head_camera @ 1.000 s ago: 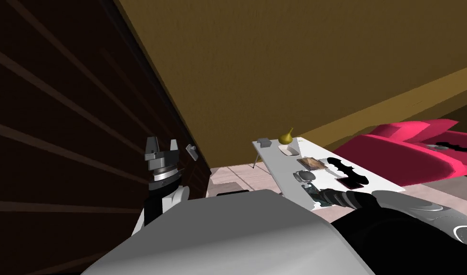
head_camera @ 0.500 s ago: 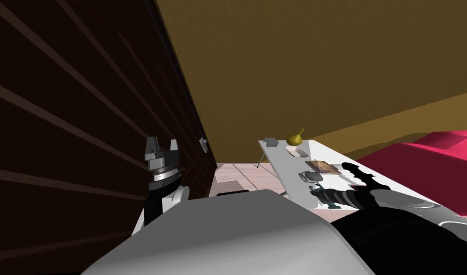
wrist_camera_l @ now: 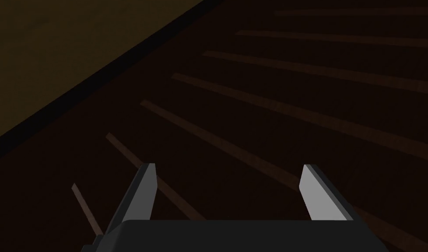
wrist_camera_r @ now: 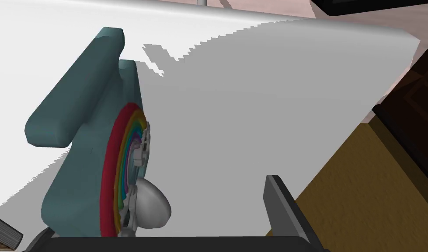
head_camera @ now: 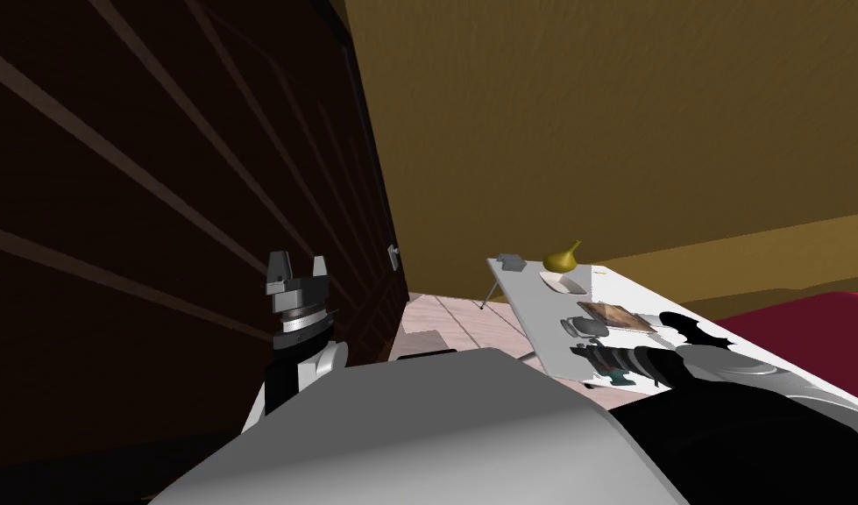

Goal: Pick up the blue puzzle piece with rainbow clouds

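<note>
Blue-green puzzle piece (wrist_camera_r: 77,144) with a rainbow and a white cloud on it, down on the white tabletop (wrist_camera_r: 252,87), close to its near end. Right claw (wrist_camera_r: 210,183) right at the piece, released: one grey finger (wrist_camera_r: 276,205) off to the side with bare tabletop between it and the piece, other one hidden behind the piece. Further along the tabletop, a small grey lump (head_camera: 585,326), then a brown picture square (head_camera: 618,317), a white bowl (head_camera: 563,282), a yellow pear-shaped thing (head_camera: 563,258) and a little grey box (head_camera: 511,261) at the far end. Black blotch (head_camera: 694,331) beside the picture square. Big red shape (head_camera: 812,316) past the tabletop. Yellow-brown wall (head_camera: 593,131) behind it all. Dark brown door (head_camera: 155,219) with a small grey handle (head_camera: 393,257) off to the left. Left claw (head_camera: 300,261) up in front of that door, released too, both fingers standing wide apart.
</note>
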